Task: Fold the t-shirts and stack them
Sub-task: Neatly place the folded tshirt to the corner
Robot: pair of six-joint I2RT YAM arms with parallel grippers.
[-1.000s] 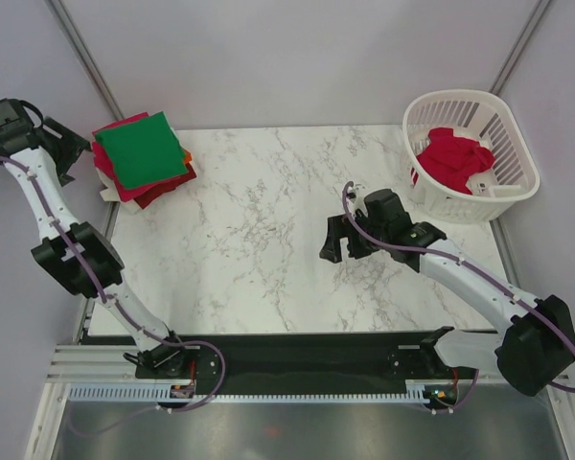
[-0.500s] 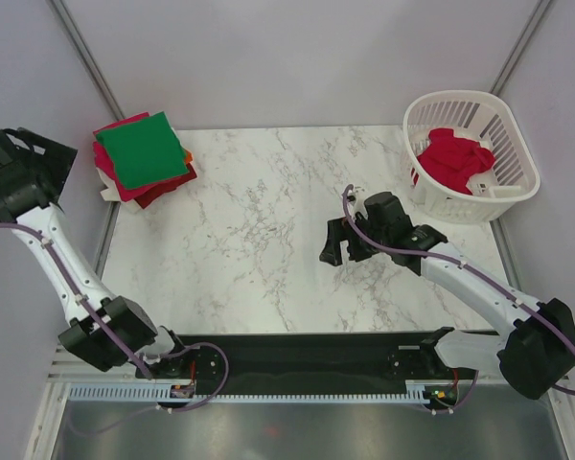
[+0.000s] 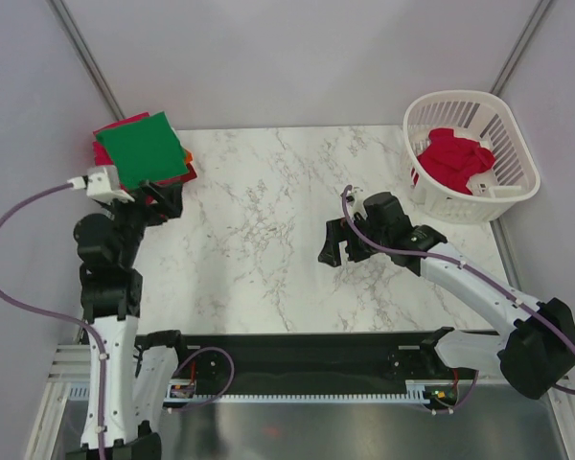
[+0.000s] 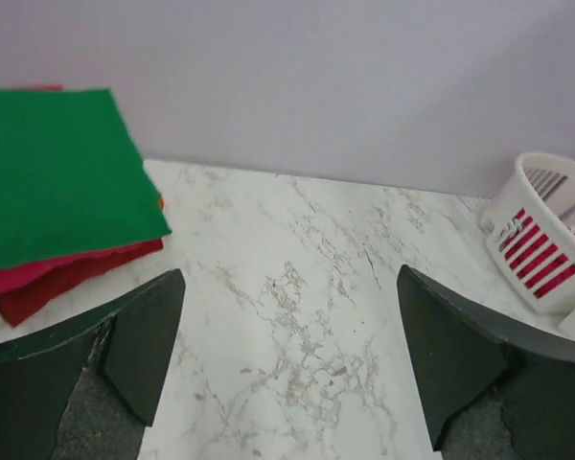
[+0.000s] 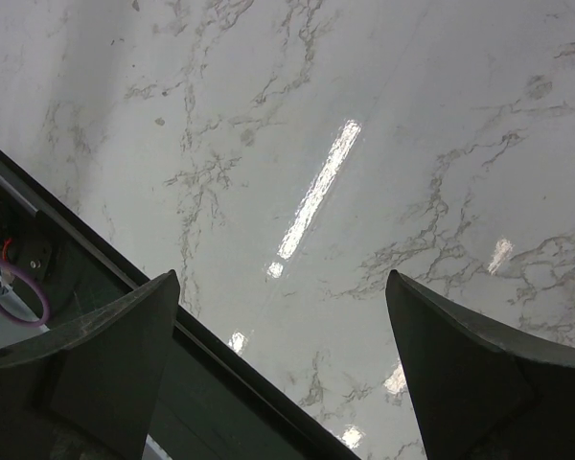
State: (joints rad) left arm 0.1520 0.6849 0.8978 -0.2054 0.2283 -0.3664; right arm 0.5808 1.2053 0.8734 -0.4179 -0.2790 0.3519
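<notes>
Folded t-shirts form a stack (image 3: 142,155) at the table's far left corner. A bright green one (image 4: 53,177) lies on top, with magenta-pink (image 4: 19,278), dark red (image 4: 72,287) and a sliver of orange (image 4: 161,203) beneath. A crumpled red t-shirt (image 3: 452,158) lies in the white basket (image 3: 498,113). My left gripper (image 3: 163,203) hovers just near of the stack, open and empty (image 4: 289,316). My right gripper (image 3: 333,244) hangs over the table's right middle, also open with nothing between its fingers (image 5: 282,287).
The slatted basket (image 4: 546,240) stands at the far right corner. The marble table (image 3: 259,240) lies between stack and basket. A dark rail (image 5: 77,278) runs along the near edge below the right gripper. Grey walls close in behind and on both sides.
The left arm has swung in from outside the table's left edge to just near of the stack, its jaws opening a little wider. The right arm has barely moved.
</notes>
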